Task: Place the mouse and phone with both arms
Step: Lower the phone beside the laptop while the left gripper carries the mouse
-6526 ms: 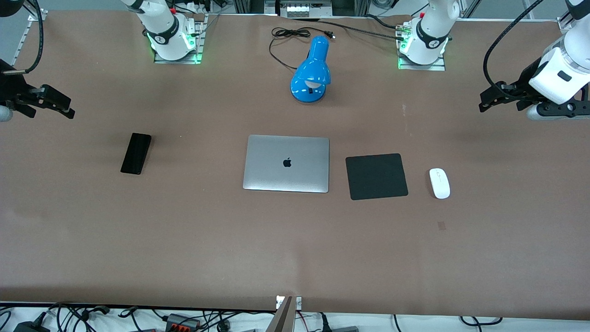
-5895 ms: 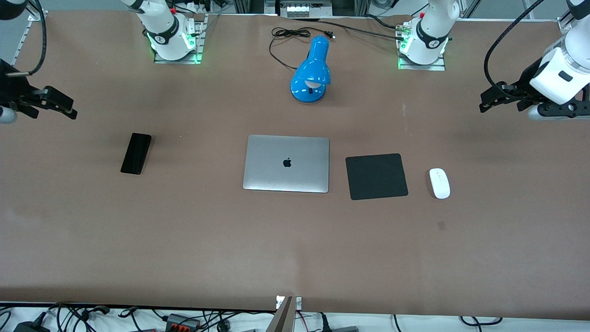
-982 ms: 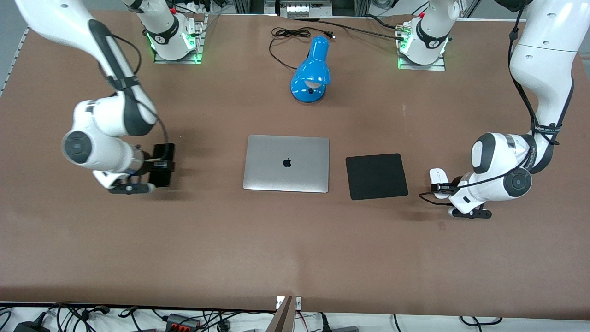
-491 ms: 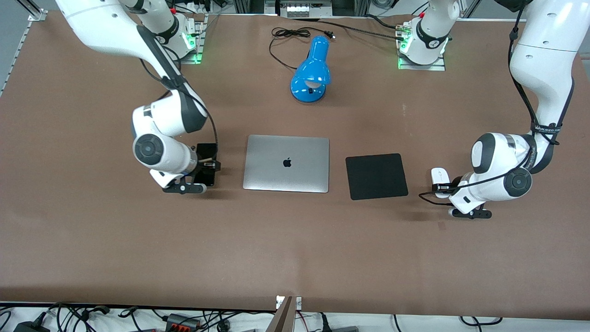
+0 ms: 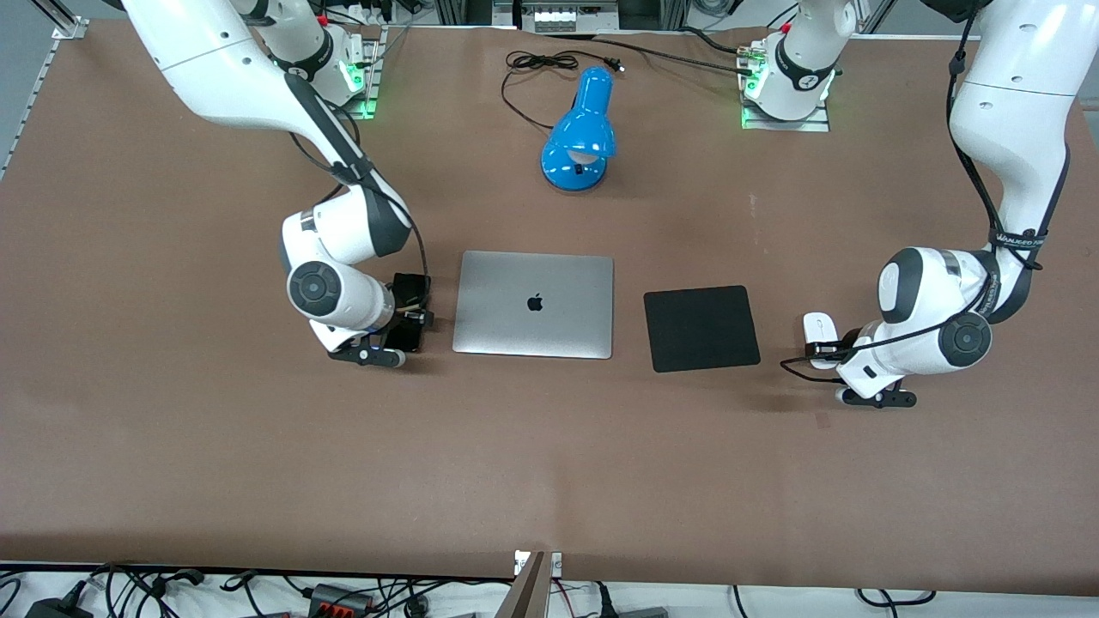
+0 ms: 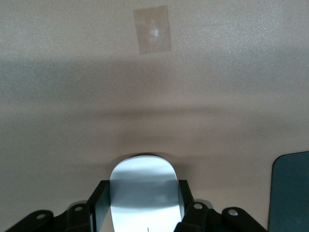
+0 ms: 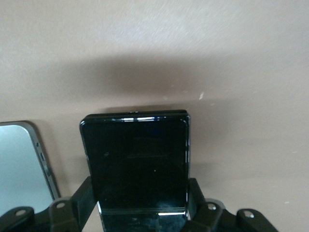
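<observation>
The right claw [image 5: 410, 316] is clamped across the long sides of the slim black glossy phone [image 5: 407, 311], holding it just beside the closed silver laptop [image 5: 533, 304]. The left claw [image 5: 826, 348] is closed on the small white oval mouse [image 5: 819, 330], on the brown desk [image 5: 549, 446] near the square black mat [image 5: 701, 328]. Gripping by the sides leaves each underside free for setting down. Open desk surrounds both.

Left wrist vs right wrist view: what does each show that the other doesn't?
Only the left wrist view: the mouse gripped in the left pincer, a corner of the black mat, a tape patch on the table. Only the right wrist view: the phone held in the right pincer, with the laptop edge beside it. Both: the brown table beneath a shut pincer.
</observation>
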{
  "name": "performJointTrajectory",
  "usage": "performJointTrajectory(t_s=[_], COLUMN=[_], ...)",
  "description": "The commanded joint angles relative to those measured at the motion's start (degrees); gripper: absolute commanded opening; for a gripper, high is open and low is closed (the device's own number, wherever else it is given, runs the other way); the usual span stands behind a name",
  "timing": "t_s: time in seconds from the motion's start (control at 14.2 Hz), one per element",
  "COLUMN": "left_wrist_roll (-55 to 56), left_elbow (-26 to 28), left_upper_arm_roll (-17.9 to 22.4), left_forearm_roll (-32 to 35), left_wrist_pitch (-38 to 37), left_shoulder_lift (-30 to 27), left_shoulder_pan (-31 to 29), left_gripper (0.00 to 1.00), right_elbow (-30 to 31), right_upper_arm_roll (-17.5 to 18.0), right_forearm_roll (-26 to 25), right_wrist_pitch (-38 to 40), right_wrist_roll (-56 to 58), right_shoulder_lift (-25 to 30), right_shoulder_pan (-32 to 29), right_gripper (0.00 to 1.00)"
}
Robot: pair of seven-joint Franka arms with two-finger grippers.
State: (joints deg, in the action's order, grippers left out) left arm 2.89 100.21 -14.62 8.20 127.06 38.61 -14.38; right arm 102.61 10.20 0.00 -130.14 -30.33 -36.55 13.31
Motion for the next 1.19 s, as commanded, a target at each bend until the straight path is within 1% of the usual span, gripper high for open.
performJointTrajectory(t_s=[0.0, 0.21, 0.35, 0.49, 0.63, 0.77, 0.84, 0.91, 0.98, 1.05, 1.12], left_wrist_roll=[-0.2, 0.3, 0.5, 2.6, 6.9, 14.4, 17.7, 19.8, 20.2, 20.4, 20.7], left_elbow=[-0.6, -3.4, -5.0, -5.4, -5.3, -5.5, -5.5, -5.5, -5.5, -5.4, -5.3], left_upper_arm_roll=[-0.3, -0.4, -2.3, -4.0, -7.2, -12.4, -14.1, -14.4, -14.3, -14.3, -14.2], left_forearm_roll=[1.4, 1.2, 1.1, 1.1, 1.1, 1.1, 1.3, 1.4, 1.3, 1.3, 1.5], left_wrist_pitch=[-1.9, -7.0, -10.0, -11.1, -11.2, -11.2, -10.8, -10.4, -10.1, -9.0, -8.2], left_shoulder_lift=[-0.8, -1.3, -1.3, -1.3, -1.3, -1.0, -0.6, -0.2, 0.0, 0.4, 0.7], left_shoulder_pan=[0.9, 2.2, 2.1, 2.2, 2.3, 2.7, 3.4, 5.1, 7.0, 8.4, 9.8], left_gripper=[0.51, 0.50, 0.50, 0.50, 0.50, 0.50, 0.50, 0.50, 0.50, 0.50, 0.50], right_elbow=[-1.2, -1.2, -1.1, -0.7, -0.5, -0.5, -0.5, -0.5, -0.6, -0.7, -1.0], right_upper_arm_roll=[-0.2, -0.2, -0.3, -0.3, -0.3, -0.3, -0.3, -0.3, -0.3, -0.3, -0.4], right_forearm_roll=[0.5, 0.4, 0.4, -0.2, -0.2, -0.1, -0.1, -0.1, -0.1, -0.1, -0.1], right_wrist_pitch=[-1.2, -1.3, -1.3, -0.7, -0.1, 0.2, 0.2, 0.3, 0.3, 0.4, 1.6], right_wrist_roll=[-1.9, -1.8, -1.1, -0.7, 0.6, 1.0, 1.0, 0.7, 0.6, 1.1, 1.4], right_shoulder_lift=[-1.2, -2.0, -2.1, -2.1, -2.0, -2.1, -2.1, -2.1, -2.0, -1.3, 0.8], right_shoulder_pan=[1.4, 1.5, 1.4, 1.3, 1.0, 0.8, 1.0, 1.0, 1.0, 0.9, 0.8], right_gripper=[0.27, 0.28, 0.28, 0.28, 0.29, 0.30, 0.33, 0.79, 1.00, 1.00, 1.00])
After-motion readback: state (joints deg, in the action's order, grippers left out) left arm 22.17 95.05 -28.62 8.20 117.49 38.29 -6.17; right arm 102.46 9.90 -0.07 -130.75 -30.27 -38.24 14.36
